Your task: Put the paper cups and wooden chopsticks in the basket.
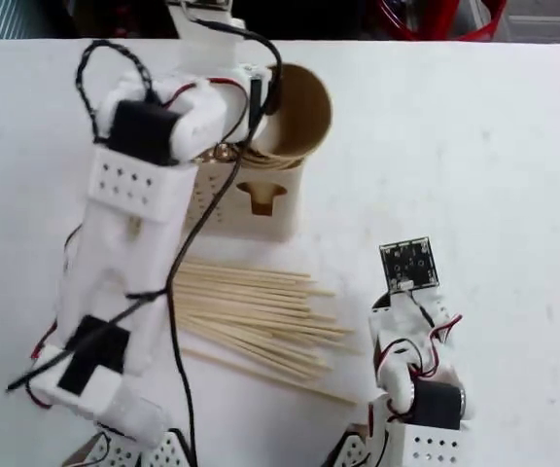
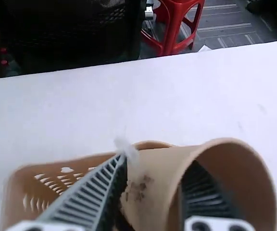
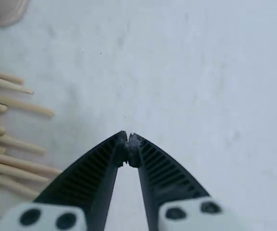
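Inspection found the cup step in hand. The left gripper (image 2: 155, 166) was clamped on the wall of a paper cup (image 1: 295, 112), one finger outside and the other inside the mouth. The cup was held tilted at the far end of the basket (image 1: 270, 209). Whether it was resting in the basket or just above it could not be determined. The chopsticks (image 1: 251, 316) lay loose in a fanned pile on the table (image 1: 474, 146), just on the near side of the basket, and none had been collected. The right gripper (image 3: 128, 143) hovered low over bare table beside the stick ends, its tips pressed together and holding nothing. In my judgement the task was no more than half complete. The next move called for the left fingers to release the cup so that it settled inside the basket walls. The right fingers would need to part before attempting any sticks, which looked thin and liable to roll or scatter.
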`<state>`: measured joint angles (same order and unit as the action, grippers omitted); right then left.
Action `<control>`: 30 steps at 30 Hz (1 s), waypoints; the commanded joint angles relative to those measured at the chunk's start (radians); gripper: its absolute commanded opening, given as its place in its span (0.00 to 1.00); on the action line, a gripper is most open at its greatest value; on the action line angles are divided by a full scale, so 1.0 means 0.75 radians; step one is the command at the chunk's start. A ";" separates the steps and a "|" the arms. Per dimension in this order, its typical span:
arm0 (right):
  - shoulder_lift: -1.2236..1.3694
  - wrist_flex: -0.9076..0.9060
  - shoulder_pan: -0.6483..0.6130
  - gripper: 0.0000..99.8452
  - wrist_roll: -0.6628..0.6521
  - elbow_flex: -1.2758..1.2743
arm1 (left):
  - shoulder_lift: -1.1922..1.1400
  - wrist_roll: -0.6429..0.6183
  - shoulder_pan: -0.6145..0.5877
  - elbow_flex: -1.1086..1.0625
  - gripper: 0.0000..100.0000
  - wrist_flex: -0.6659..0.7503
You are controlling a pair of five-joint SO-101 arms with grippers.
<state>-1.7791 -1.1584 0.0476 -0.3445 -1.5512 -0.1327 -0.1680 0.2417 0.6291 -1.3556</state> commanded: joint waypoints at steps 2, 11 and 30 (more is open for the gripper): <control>-0.011 0.003 -0.009 0.02 -0.014 0.004 | -0.134 0.018 -0.056 0.055 0.18 0.070; -0.011 0.003 -0.009 0.02 -0.014 0.004 | -0.197 0.027 -0.161 0.047 0.18 -0.004; -0.011 0.003 -0.009 0.02 -0.014 0.004 | -0.154 0.248 -0.069 0.325 0.18 -0.311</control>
<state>-1.7791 -1.1584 0.0476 -0.3445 -1.5512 -0.2862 0.0038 0.2002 0.8945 -1.5750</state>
